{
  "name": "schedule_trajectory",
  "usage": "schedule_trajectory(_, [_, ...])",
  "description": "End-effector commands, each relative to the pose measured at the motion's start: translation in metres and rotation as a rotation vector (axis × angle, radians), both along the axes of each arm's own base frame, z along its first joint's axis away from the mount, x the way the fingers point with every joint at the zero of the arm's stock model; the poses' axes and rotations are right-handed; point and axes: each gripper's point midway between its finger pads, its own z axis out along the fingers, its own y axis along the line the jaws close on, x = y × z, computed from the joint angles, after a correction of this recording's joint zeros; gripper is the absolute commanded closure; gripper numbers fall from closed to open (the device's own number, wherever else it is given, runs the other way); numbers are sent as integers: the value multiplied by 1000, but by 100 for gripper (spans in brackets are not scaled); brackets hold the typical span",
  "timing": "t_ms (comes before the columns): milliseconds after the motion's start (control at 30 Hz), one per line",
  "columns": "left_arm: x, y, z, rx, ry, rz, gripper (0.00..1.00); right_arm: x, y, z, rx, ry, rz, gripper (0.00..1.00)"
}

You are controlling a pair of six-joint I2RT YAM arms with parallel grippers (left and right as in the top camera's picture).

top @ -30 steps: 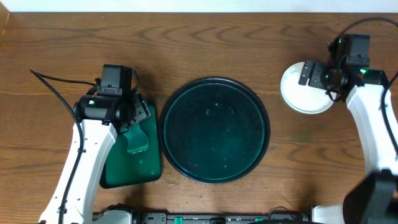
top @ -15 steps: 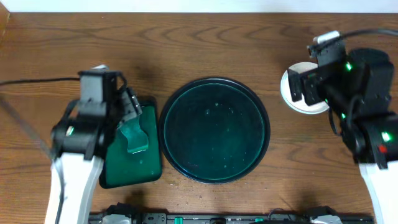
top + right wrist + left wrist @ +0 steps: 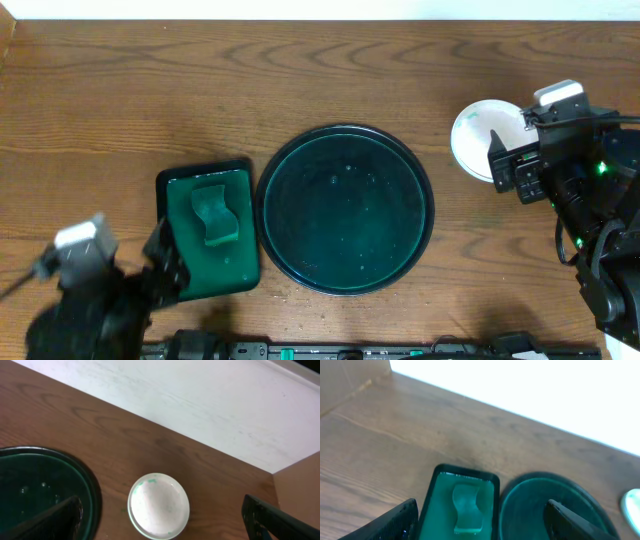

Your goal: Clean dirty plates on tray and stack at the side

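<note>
The left arm [image 3: 95,290] and right arm [image 3: 585,190] hover high at either side, jaws spread wide and empty.

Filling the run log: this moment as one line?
round tray: empty | white plate: on table right of tray, green traces | sponge: in small tray | left gripper: open, empty | right gripper: open, empty

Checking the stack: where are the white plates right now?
In the overhead view the plates sit on the table at the robot's right, just off the upper right of the round tray, not touching it.
</note>
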Motion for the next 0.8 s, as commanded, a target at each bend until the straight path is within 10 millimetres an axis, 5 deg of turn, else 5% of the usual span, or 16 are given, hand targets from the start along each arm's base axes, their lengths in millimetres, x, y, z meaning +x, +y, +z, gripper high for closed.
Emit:
schedule_trajectory(0, [-27,4,14,21,-99,0,20,-4,-2,3,-21,-2,-6,1])
schedule_trajectory(167, [-49,6,15,16,-152,1,20,-14,-4,-16,-39,83,-7,1])
schedule_trajectory(767, [-53,7,1,21,-92,0,20,-41,-8,-54,-73,274,1,1])
